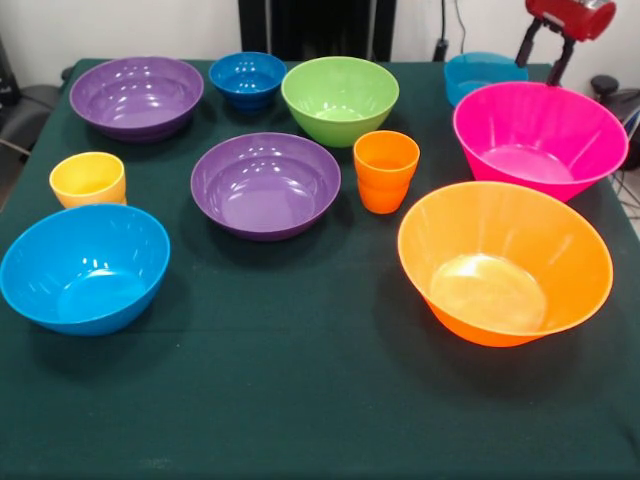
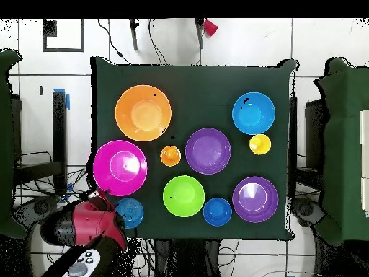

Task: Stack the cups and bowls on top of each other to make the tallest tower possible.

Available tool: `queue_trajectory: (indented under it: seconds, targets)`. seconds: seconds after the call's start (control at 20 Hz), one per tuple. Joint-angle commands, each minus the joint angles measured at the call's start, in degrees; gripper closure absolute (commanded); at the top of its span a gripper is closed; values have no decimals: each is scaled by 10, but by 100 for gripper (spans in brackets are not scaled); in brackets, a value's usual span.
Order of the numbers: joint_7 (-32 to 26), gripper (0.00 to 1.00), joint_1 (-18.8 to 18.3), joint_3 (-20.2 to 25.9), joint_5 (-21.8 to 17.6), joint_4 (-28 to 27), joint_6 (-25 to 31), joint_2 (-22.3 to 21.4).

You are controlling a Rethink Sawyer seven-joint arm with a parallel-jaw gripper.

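Spreading across a dark green table (image 1: 300, 400), the bowls and cups all sit apart, each on its own and none nested, with the gripper (image 1: 548, 50) raised at the table's far corner on the front view's right. Its two dark fingers (image 1: 561, 58) hang apart with nothing between them.

Largest is the orange bowl (image 1: 505, 262), well away from the gripper toward the camera side of the front view. The pink bowl (image 1: 540, 138) comes next, lying directly below and just in front of the gripper. A light blue bowl (image 1: 85, 267) rests at the opposite side of the table, the farthest thing from the gripper. One purple bowl (image 1: 266, 184) sits mid-table, well apart from the gripper; the other purple bowl (image 1: 137, 96) is along the far edge, across the table from it. The green bowl (image 1: 340, 99) stands on the far row, some way from the gripper. A teal bowl (image 1: 482, 72) lies nearest of all, just beside the fingers and partly hidden behind the pink one. The small dark blue bowl (image 1: 248, 78) sits beside the green one.

The orange cup (image 1: 386, 170) stands upright between the mid-table purple bowl and the pink bowl. The yellow cup (image 1: 88, 179) stands upright far across, near the light blue bowl.
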Motion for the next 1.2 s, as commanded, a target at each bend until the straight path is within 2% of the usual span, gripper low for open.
queue_trajectory:
  seconds: [0.05, 0.35, 0.45, 0.55, 0.8, 1.2]
  targets:
    - [46, 0, -92, 110, -17, 41, -61, -13]
    - [18, 0, -179, 174, -63, 91, -76, -58]
    - [16, 0, -179, 171, -70, 88, -66, -60]
    - [24, 0, -208, 202, -81, 99, -89, -59]
    - [34, 0, -230, 224, -103, 103, -112, -54]
    - [29, 0, -312, 287, -147, 126, -121, -61]
